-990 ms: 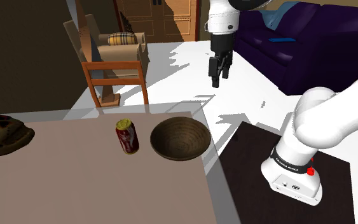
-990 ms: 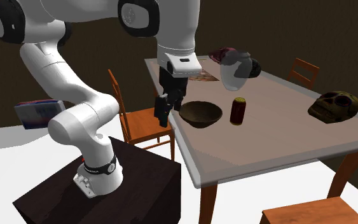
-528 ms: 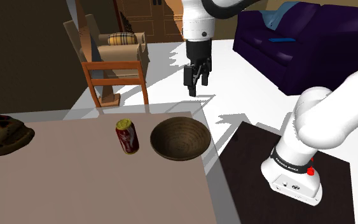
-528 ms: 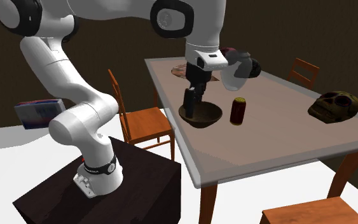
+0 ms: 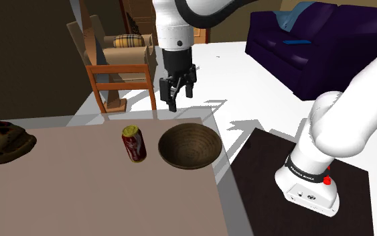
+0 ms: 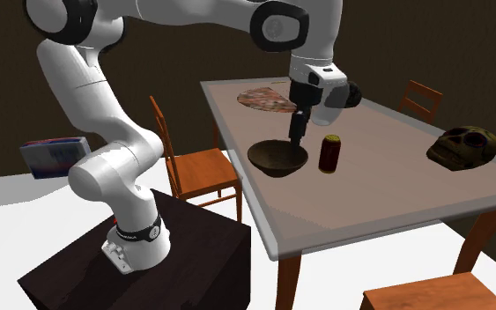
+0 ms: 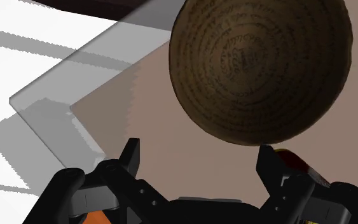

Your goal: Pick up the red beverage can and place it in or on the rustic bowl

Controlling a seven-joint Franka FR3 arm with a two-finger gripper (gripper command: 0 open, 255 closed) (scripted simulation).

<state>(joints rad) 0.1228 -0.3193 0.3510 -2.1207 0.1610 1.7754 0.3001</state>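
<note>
Gripper [image 5: 180, 99] open, empty, hovering beyond bowl [image 5: 189, 146]. Red can [image 5: 134, 143] upright on table [image 5: 80, 194], just beside bowl. From gripper, can lies toward shoulder view's left and lower, though drop is hard to judge.

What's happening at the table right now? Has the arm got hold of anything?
Not yet. The white Franka arm's gripper hangs above the table, close to the brown bowl and the red can, with its fingers open and nothing between them. The can stands upright on the table right beside the bowl, untouched, and the bowl is empty. A dark skull sits further along the table.
</note>
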